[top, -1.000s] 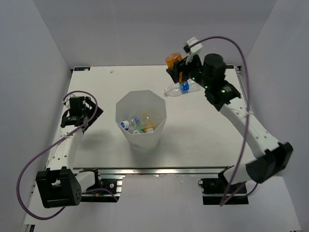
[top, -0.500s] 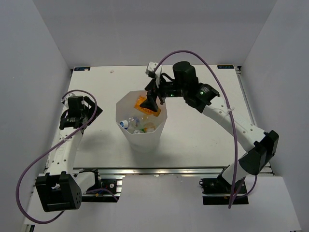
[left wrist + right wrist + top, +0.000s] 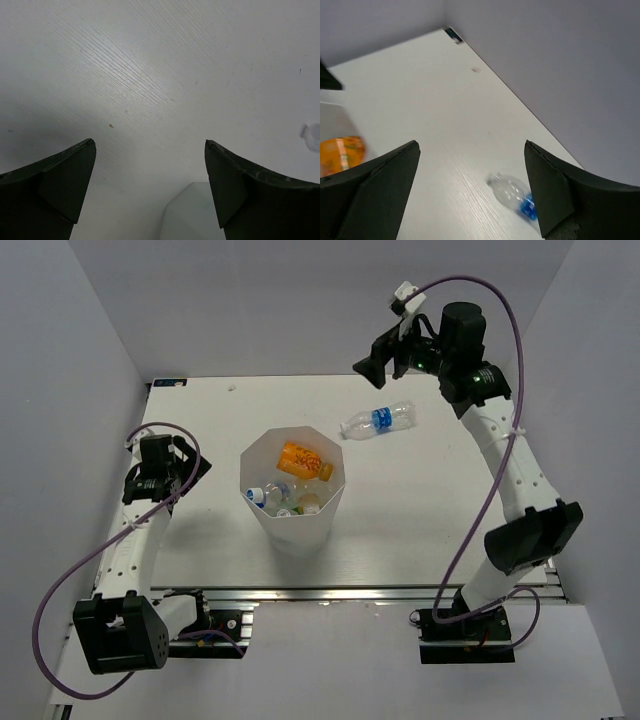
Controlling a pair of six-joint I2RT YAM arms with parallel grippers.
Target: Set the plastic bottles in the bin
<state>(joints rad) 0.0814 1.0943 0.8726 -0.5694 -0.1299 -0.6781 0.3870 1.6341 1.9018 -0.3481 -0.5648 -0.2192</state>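
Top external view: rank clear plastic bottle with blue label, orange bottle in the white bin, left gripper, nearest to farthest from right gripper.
1. Clear plastic bottle with blue label, lying on the table, closest to the right gripper.
2. Orange bottle, inside the white bin, centre.
3. Left gripper, far left.

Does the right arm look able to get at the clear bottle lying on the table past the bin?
Probably yes. The clear bottle lies alone on the table, apart from the bin, with nothing on or against it. The right hand hangs open and empty nearby.
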